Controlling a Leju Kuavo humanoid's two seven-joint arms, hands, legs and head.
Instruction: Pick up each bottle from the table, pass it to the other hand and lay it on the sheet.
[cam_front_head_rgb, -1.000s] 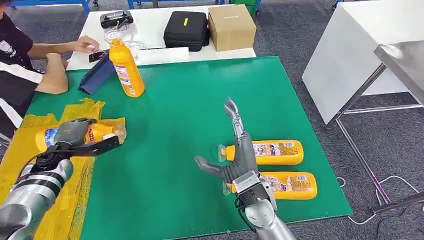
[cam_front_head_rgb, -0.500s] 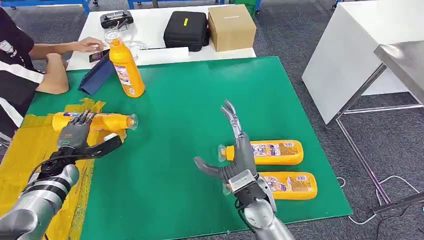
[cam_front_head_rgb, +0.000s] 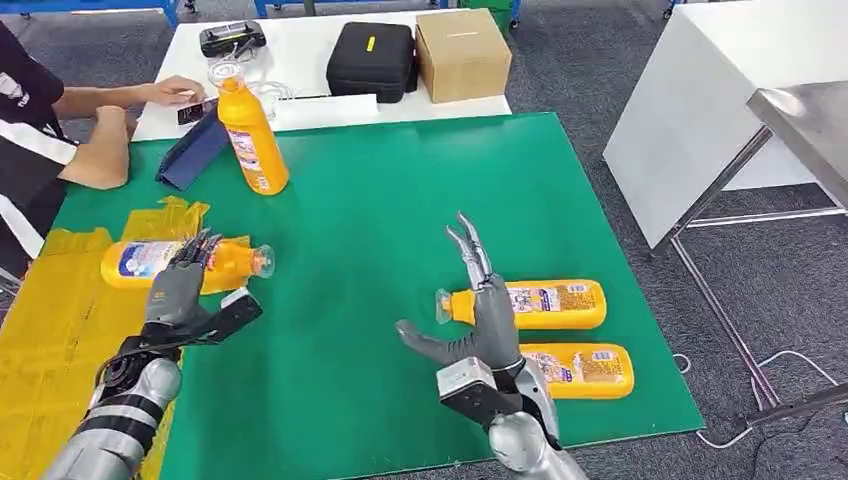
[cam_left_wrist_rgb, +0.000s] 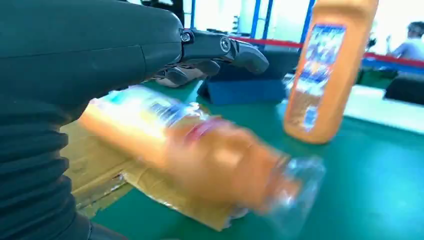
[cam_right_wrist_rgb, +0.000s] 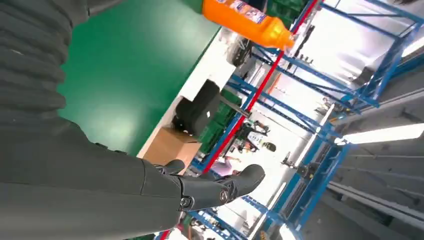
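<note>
**Bottle lying on the sheet, both hands empty**

In the head view you see the left hand (cam_front_head_rgb: 185, 300) at lower left of the frame, fingers spread and holding nothing. The bottle on the sheet (cam_front_head_rgb: 185, 263) lies on its side just beyond those fingers (cam_front_head_rgb: 200, 250); the fingertips overlap its body in the picture, and you cannot tell whether they touch it. Its clear cap points toward the frame's centre and reaches past the edge of the yellow sheet (cam_front_head_rgb: 60, 320) onto the green mat (cam_front_head_rgb: 350, 200). In the left wrist view the same bottle (cam_left_wrist_rgb: 200, 160) is blurred, lying just under the thumb and fingers with nothing wrapped around it.

The right hand (cam_front_head_rgb: 480, 320) stands at lower centre, fingers straight and apart, thumb out to the frame's left, empty. Directly behind it, toward lower right, two bottles lie on their sides on the mat: the farther bottle (cam_front_head_rgb: 545, 303) and the nearer bottle (cam_front_head_rgb: 585, 368), parallel, caps toward the hand.

An upright bottle (cam_front_head_rgb: 250, 135) stands at upper left on the mat, beside a dark blue folder (cam_front_head_rgb: 190, 155). A person's arm (cam_front_head_rgb: 95, 160) rests at the far left edge.
</note>
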